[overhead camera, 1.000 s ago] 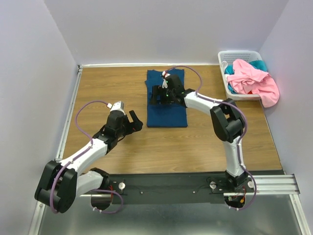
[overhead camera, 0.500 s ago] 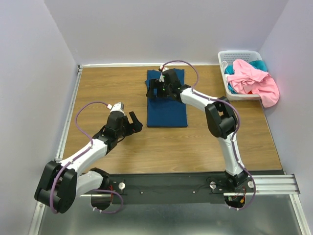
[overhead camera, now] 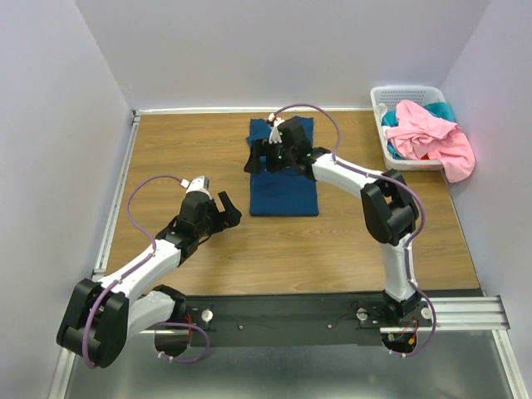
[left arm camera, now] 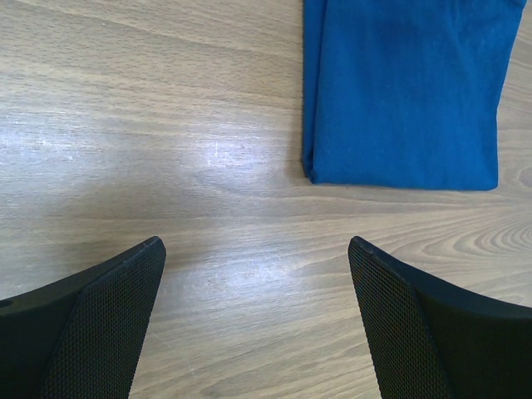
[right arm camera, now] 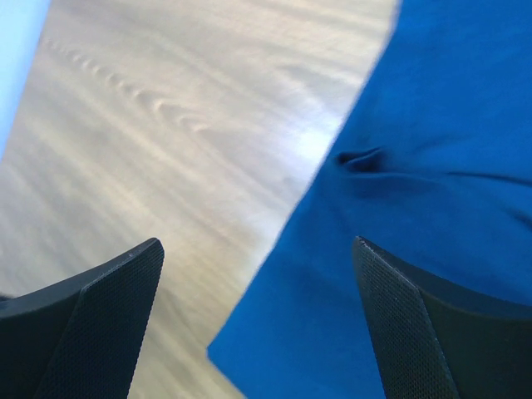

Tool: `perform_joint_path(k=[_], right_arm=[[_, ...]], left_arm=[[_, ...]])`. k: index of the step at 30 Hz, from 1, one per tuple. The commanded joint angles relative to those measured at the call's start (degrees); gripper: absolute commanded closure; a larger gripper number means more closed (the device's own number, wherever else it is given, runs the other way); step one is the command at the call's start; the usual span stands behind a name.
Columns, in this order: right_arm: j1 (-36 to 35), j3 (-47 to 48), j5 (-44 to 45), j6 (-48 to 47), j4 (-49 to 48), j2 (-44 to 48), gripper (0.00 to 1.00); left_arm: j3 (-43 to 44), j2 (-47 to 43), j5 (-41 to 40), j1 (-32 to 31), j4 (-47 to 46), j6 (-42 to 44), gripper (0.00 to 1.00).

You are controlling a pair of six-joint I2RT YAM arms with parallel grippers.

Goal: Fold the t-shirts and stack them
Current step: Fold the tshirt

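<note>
Blue t-shirt (overhead camera: 284,187) lies folded at upper centre, where your right gripper (overhead camera: 256,157), reaching far out, gapes empty, still near its upper-left edge, while your left gripper (overhead camera: 228,208) hovers spread and empty.

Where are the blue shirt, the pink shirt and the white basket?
blue shirt (overhead camera: 284,193): top view, its bare near half.
pink shirt (overhead camera: 428,137): top view, middle of its bunched cloth.
white basket (overhead camera: 407,88): top view, its far rim.

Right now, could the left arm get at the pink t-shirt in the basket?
Probably not: the pink t-shirt drapes over the basket at the far right edge, well across the table from the left gripper, and the right arm stretches between them.
</note>
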State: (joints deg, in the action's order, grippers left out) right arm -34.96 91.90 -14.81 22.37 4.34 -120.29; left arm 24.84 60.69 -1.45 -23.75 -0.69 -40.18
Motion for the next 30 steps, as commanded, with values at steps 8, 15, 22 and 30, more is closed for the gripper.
perform_joint_path(k=[8,15,22,30], right_arm=[[-1.78,12.15,-1.29,-0.31,-0.56,-11.80,0.00],[-1.43,24.63,7.51,-3.64,-0.56,-21.91,0.00],[-1.07,32.38,3.82,-5.58,-0.47,-24.74,0.00],[-1.07,17.20,19.27,-3.48,-0.56,-3.49,0.00]], left_arm=[[-0.93,-1.45,-0.13,-0.25,-0.28,0.37,0.02],[-1.81,-3.55,0.75,-0.25,-0.01,0.28,0.02],[-1.81,-3.56,1.01,-0.25,-0.63,0.11,0.02],[0.65,3.46,4.61,-0.25,-6.86,0.55,0.02]])
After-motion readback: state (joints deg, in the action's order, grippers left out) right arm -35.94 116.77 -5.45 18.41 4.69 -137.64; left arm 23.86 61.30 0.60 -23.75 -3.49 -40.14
